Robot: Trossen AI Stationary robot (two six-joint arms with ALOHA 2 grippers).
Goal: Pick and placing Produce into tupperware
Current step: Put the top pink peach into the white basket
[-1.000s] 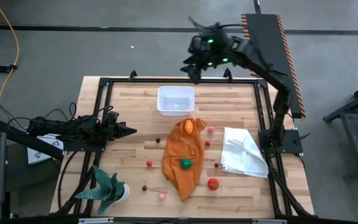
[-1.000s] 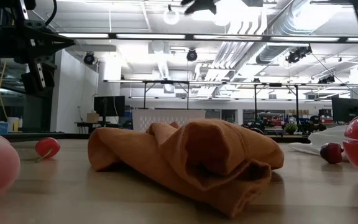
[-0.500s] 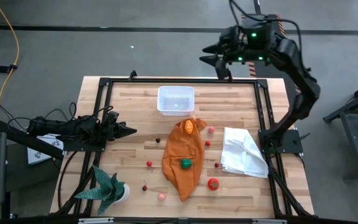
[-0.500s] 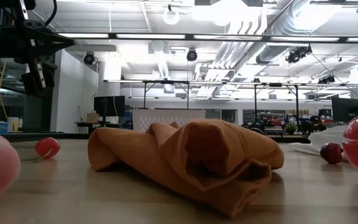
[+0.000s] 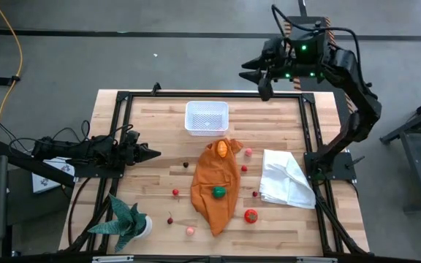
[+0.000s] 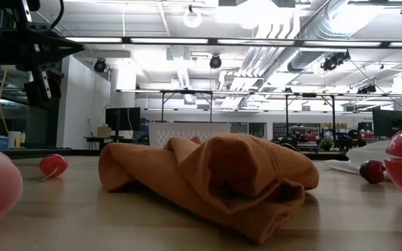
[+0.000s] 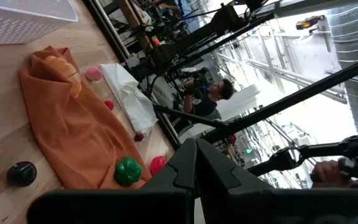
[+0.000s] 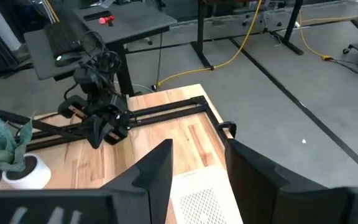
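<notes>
The tupperware (image 5: 207,117) is a white tub standing at the table's far middle. Just nearer lies an orange cloth (image 5: 215,186) with an orange piece of produce (image 5: 223,147) and a green one (image 5: 218,192) on it. Small red, dark and pink produce lies scattered around the cloth, among them a larger red piece (image 5: 251,215). My right gripper (image 8: 197,177) hangs open and empty, high over the table's far edge and right of the tub (image 8: 197,202). My left gripper (image 5: 152,154) waits shut at the table's left, pointing level toward the cloth (image 7: 67,124).
A crumpled white cloth (image 5: 287,179) lies at the right. A green spiky potted plant (image 5: 126,223) stands at the near left corner. Black rails (image 5: 309,131) frame the tabletop. A person (image 7: 213,99) shows far off in the room.
My right gripper has risen and swung toward the table's right edge, from over the far rail just right of the tub to a spot farther right. It has left the top of the low view. The produce, the cloths and the tub lie as before.
</notes>
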